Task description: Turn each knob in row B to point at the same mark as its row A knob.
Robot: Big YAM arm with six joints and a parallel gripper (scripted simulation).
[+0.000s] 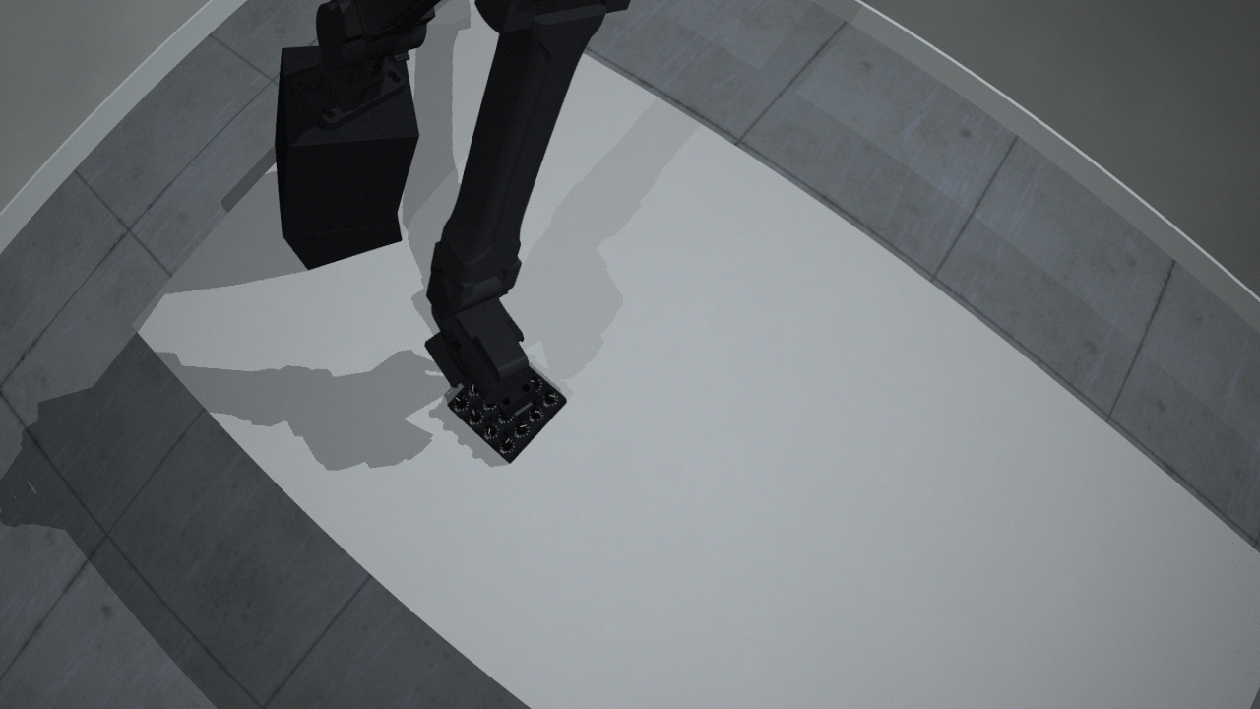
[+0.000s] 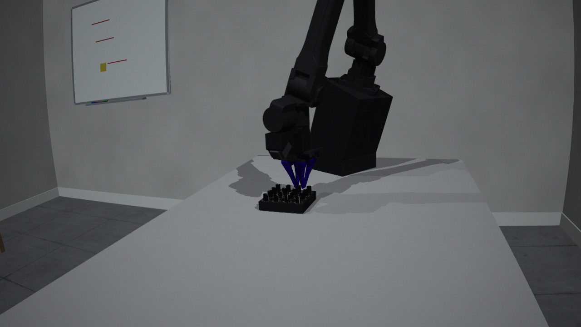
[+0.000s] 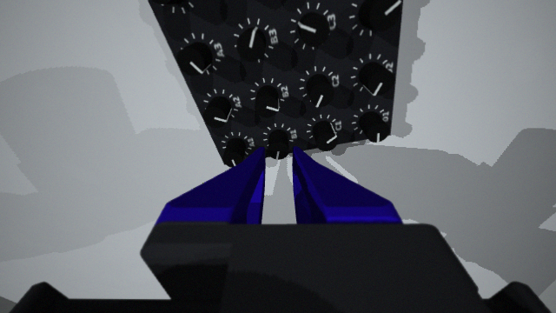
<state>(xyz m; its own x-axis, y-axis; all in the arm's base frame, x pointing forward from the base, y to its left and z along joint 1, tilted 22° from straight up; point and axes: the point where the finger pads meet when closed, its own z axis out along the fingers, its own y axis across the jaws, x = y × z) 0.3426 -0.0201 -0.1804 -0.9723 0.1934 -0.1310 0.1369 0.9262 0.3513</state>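
Note:
The black knob box (image 1: 512,455) (image 2: 280,206) (image 3: 293,71) stands on the table. My gripper (image 2: 300,186) (image 3: 279,156) points down with its blue fingers narrowly apart, nothing gripped. In the wrist view its tips are at the near edge of knob B1 (image 3: 278,140), low over the box; contact is unclear. B1's line points down the picture, as does that of A1 (image 3: 235,149). Knobs A2 (image 3: 218,109) and B2 (image 3: 267,97) both point right and slightly down. A3 (image 3: 195,58) points lower right, B3 (image 3: 252,41) up. B4 is out of the wrist view; A4 is mostly cut off.
Knobs C1 (image 3: 324,132) and D1 (image 3: 373,126) stand right of B1 in the wrist view. C2 (image 3: 319,87) and C3 (image 3: 313,30) lie farther up. The arm's black base block (image 1: 344,185) (image 2: 345,130) stands behind the box on the white table (image 1: 792,440) (image 2: 284,264).

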